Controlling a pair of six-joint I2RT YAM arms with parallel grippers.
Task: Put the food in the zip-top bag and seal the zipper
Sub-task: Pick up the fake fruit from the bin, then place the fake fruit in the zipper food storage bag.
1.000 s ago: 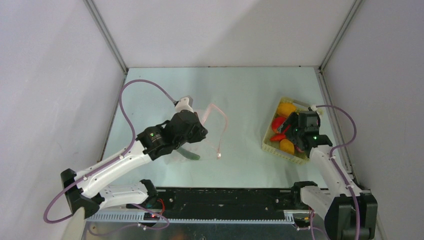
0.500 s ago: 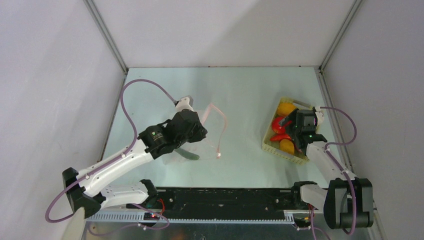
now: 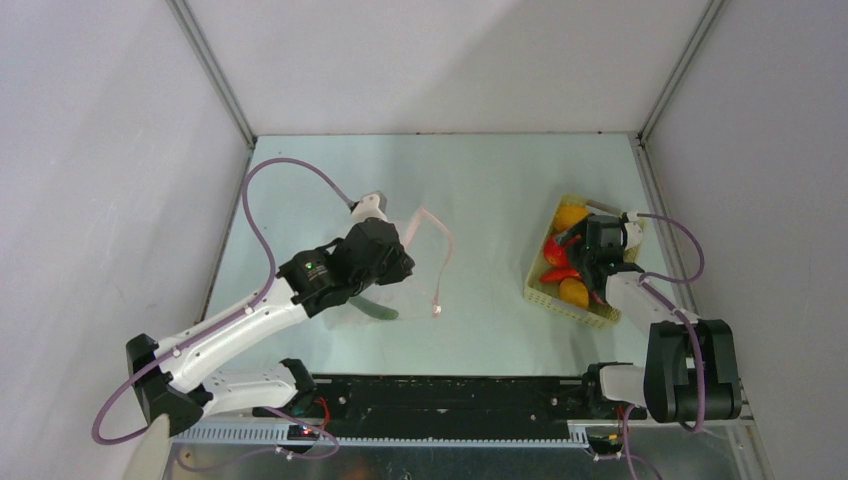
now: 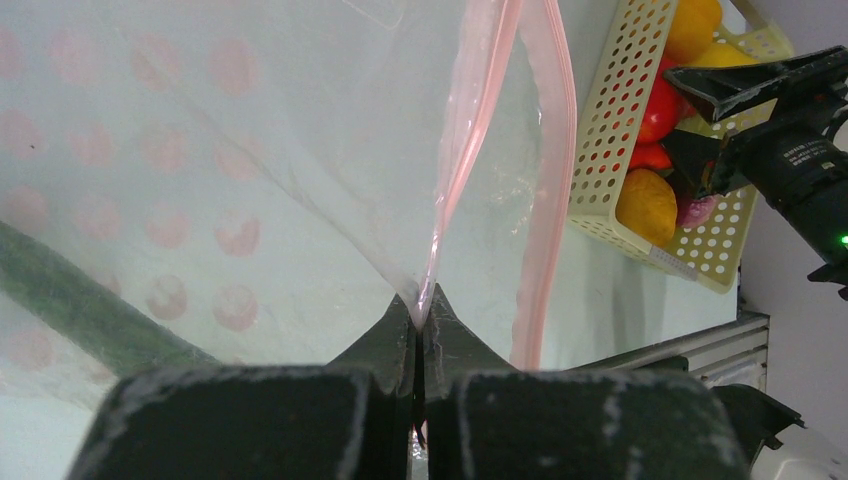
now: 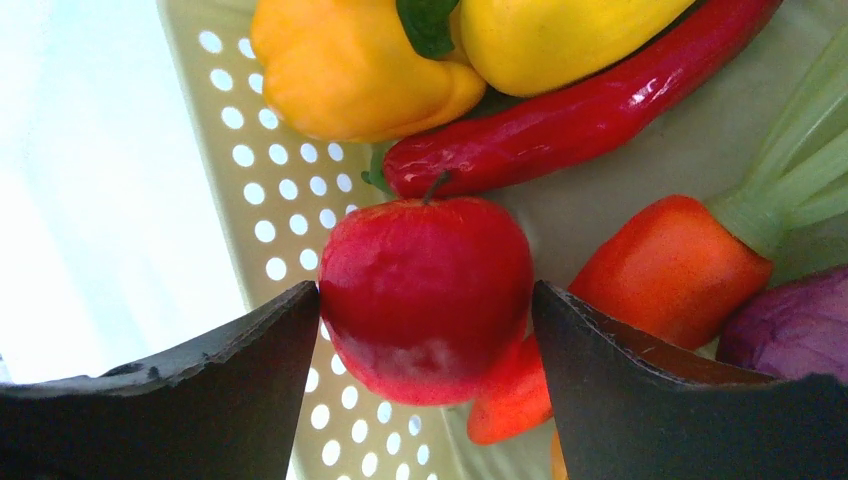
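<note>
Zip-top bag (image 4: 250,150): clear thin plastic film, shiny, creased, printed pink dots. Zipper (image 4: 552,200): translucent pink plastic strip. Basket (image 5: 245,190): pale-yellow perforated plastic, satin. Food (image 5: 425,290): moulded plastic look, glossy, smooth; red chili (image 5: 570,120) shiniest. Left gripper (image 4: 420,305) fingers: matt black, scuffed grey at edges. Table (image 3: 480,180): smooth pale-green, faint sheen.

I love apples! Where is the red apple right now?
In the right wrist view, the red apple sits in the yellow basket, between the fingers of the right hand, just below the red chili.
</note>
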